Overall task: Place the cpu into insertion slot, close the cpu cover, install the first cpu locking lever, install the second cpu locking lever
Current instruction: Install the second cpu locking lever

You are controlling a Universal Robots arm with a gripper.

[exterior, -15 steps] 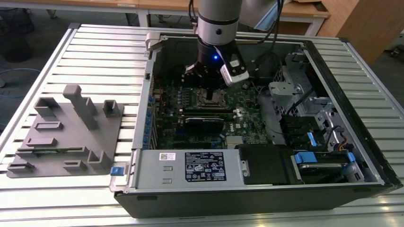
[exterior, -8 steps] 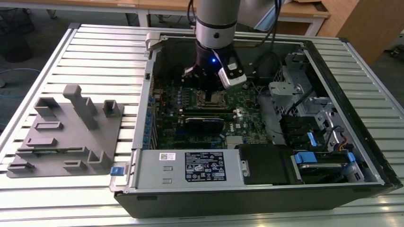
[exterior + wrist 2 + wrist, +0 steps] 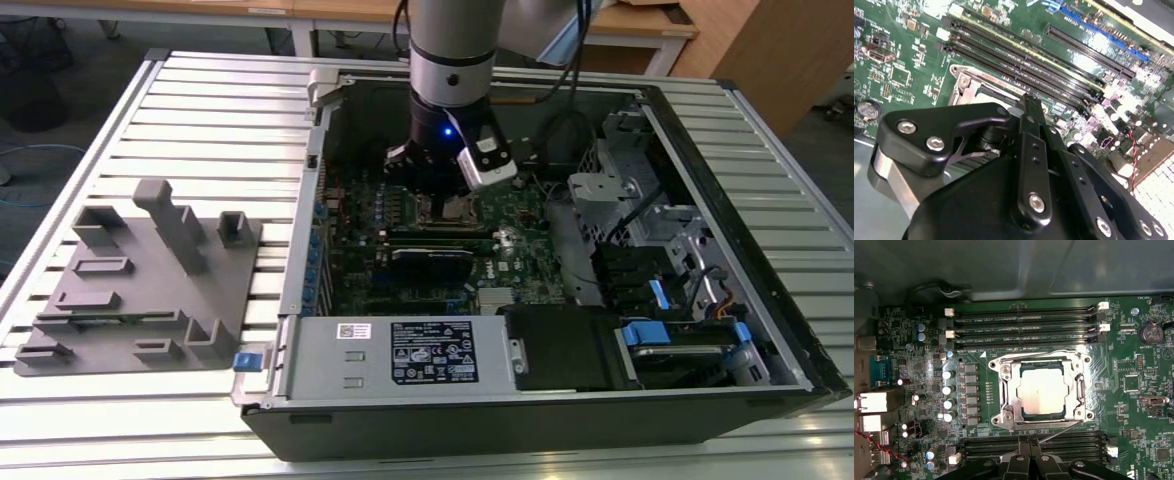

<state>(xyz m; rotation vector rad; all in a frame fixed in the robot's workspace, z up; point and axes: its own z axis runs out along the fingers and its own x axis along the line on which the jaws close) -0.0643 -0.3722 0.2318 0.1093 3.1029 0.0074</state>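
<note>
In the first wrist view the cpu (image 3: 1043, 390), a square chip with a dull silver top, lies flat in the insertion slot (image 3: 1043, 416) on the green board. The cpu cover (image 3: 1010, 390), a silver frame plate, lies down around it. One thin wire locking lever (image 3: 1029, 355) runs along the socket's side by the memory slots. The other lever (image 3: 1059, 427) slants away from the opposite side toward my gripper (image 3: 1029, 441). The black fingers are together at that lever's end. In the exterior view the gripper (image 3: 445, 205) hangs low over the socket inside the computer case (image 3: 307, 340).
Long black memory slots (image 3: 1024, 322) flank the socket on both sides. Capacitors (image 3: 947, 390) stand in a row beside it. The case walls, drive cages (image 3: 627, 210) and power supply (image 3: 427, 350) hem in the board. A grey fixture block (image 3: 147, 270) sits outside on the slatted table.
</note>
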